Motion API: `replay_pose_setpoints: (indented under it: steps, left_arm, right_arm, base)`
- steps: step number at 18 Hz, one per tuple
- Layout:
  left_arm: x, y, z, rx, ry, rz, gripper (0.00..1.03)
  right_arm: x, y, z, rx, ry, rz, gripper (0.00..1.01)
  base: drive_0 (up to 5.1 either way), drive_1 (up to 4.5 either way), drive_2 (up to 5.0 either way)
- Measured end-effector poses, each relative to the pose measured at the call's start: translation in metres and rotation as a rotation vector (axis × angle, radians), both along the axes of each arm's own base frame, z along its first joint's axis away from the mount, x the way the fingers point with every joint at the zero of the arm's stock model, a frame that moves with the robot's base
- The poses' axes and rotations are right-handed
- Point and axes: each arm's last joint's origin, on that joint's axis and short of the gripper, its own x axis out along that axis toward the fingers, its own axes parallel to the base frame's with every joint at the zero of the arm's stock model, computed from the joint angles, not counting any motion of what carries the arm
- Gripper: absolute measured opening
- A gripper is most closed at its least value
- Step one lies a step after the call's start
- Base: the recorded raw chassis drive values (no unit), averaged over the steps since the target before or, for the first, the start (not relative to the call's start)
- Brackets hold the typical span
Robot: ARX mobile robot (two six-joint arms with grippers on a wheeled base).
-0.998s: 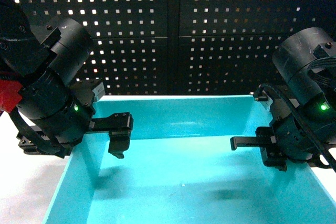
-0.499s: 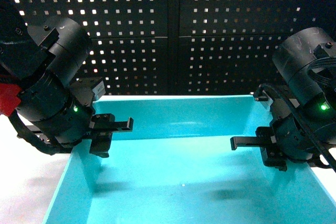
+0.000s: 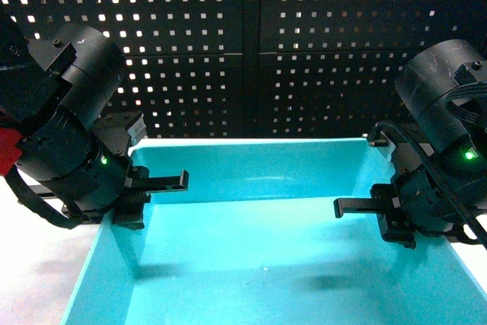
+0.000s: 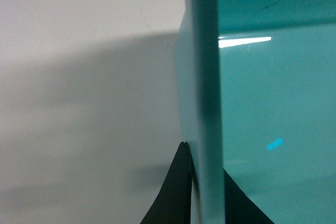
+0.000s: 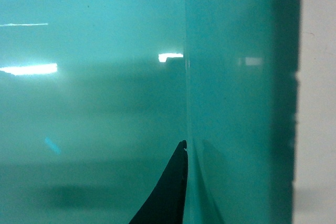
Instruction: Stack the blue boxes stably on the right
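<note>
A turquoise tub, one of the blue boxes, fills the lower head view on a white table. My left gripper is shut on its left wall. The left wrist view shows that wall's rim running up between the two black fingers, one outside and one inside. My right gripper is shut on the tub's right wall. There only the inner finger shows, pressed against the wall. The outer one is hidden behind it.
A black perforated panel stands close behind the tub. A red object shows at the left edge behind my left arm. White tabletop lies left of the tub and also beyond its right wall.
My left gripper's inner finger slid left from inside the tub to the left wall and closed on it, and the arm shifted slightly left. The right gripper and the tub stayed put.
</note>
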Motion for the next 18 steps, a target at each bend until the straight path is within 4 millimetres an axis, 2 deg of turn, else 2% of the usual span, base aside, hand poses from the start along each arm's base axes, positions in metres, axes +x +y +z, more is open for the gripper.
replay_pose_setpoints:
  steps: [14,18]
  left_arm:
    - [-0.0050,0.0001,-0.0015,-0.019,-0.034,-0.007,0.02]
    - [-0.0047,0.0024,0.0007,-0.053,-0.095,0.011,0.02]
  right_arm:
    - [-0.0023,0.0039,-0.0005,-0.007,0.011,0.011,0.08]
    - [-0.0032,0.0037,0.0043,-0.014,-0.060,0.017,0.08]
  base:
    - [0.0,0.00,0.0]
    - [0.0,0.00,0.0]
